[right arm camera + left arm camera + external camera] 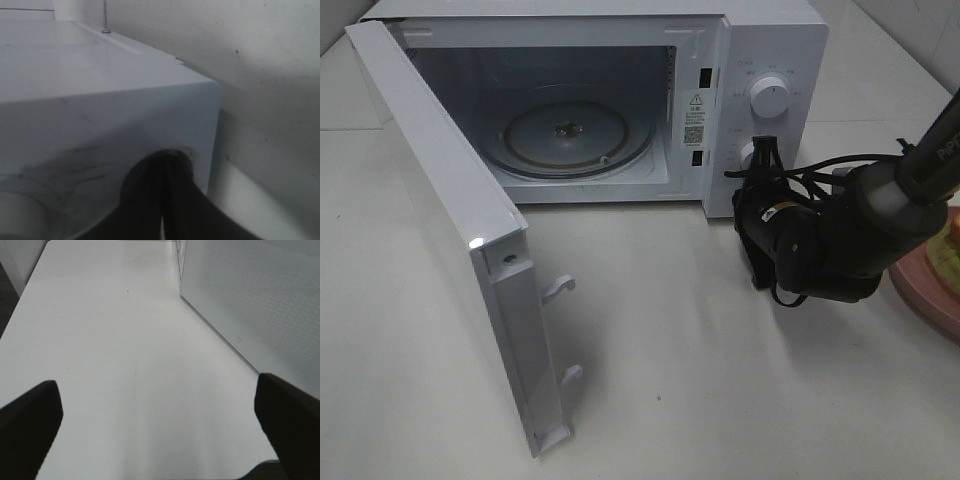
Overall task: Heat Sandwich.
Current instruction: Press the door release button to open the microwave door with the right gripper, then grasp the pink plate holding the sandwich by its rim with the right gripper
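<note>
The sandwich [950, 238] shows only as a small tan-yellow bit on the pink plate [925, 285] at the far right edge of the exterior high view, mostly cut off and behind my right arm. My right gripper [762, 152] [162, 167] is shut, its dark fingers pressed together with the tips against the microwave's control panel at the lower knob; nothing is held. My left gripper [160, 415] is out of the exterior high view. In the left wrist view it stands wide open over bare table, holding nothing, beside the microwave door.
The white microwave [775, 45] stands at the back with its door [450, 220] [260, 300] swung wide toward the front left. Its glass turntable [570, 135] is bare. The upper knob [767, 97] is above my right gripper. White table [670, 330] spreads in front.
</note>
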